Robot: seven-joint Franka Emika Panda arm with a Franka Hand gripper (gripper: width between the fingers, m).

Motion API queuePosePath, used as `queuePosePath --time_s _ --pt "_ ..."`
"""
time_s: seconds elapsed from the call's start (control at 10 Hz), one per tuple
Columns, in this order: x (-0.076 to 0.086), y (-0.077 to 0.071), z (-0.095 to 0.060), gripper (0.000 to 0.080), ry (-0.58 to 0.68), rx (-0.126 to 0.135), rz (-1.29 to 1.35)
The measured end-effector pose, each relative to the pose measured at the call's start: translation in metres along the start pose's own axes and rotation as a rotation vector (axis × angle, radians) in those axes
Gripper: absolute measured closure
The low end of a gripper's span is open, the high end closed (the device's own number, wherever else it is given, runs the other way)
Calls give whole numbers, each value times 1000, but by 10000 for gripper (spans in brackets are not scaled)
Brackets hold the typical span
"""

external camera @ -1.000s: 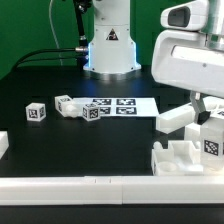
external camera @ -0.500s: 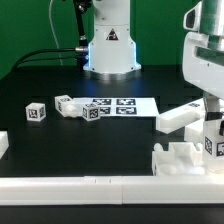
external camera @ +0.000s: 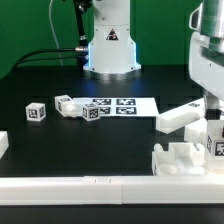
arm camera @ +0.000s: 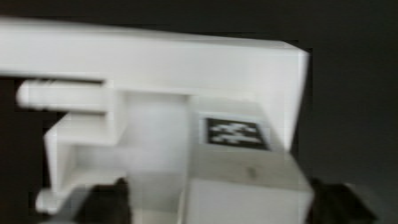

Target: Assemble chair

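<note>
My gripper (external camera: 214, 118) is at the exterior view's right edge, opening around a white tagged chair part (external camera: 213, 140). That part is against a blocky white chair piece (external camera: 183, 157) that rests on the table. A white bar (external camera: 178, 117) leans tilted beside them. In the wrist view the gripper (arm camera: 217, 200) has its dark fingers (arm camera: 103, 196) on both sides of the tagged part (arm camera: 228, 140). That part sits under a broad white slab (arm camera: 160, 55) with a peg (arm camera: 45, 95). Small tagged chair parts (external camera: 36, 112) (external camera: 66, 104) (external camera: 93, 112) lie at the left.
The marker board (external camera: 128, 105) lies flat in the middle of the table. The robot base (external camera: 108, 45) stands behind it. A long white border rail (external camera: 90, 186) runs along the front. A white block (external camera: 3, 145) is at the left edge.
The gripper's white body has shifted toward the exterior view's right, mostly out of frame. The tagged part stays at the blocky piece. The loose parts have not moved.
</note>
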State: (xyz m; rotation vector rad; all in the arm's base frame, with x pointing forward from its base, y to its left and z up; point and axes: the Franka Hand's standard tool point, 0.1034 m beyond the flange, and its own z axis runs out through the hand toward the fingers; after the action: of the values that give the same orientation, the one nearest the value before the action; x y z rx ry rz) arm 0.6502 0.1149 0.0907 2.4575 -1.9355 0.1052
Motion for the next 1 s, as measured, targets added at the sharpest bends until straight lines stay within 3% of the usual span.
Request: queuePosePath --time_s 0.1,0.6,0.8,1.0 --pt "-1 0 -1 166 6 -1 -127" --pt "1 0 -1 151 19 -8 -507" --pt "0 -5 2 151 61 -30 -785" --pt "1 -6 5 151 62 -35 -906"
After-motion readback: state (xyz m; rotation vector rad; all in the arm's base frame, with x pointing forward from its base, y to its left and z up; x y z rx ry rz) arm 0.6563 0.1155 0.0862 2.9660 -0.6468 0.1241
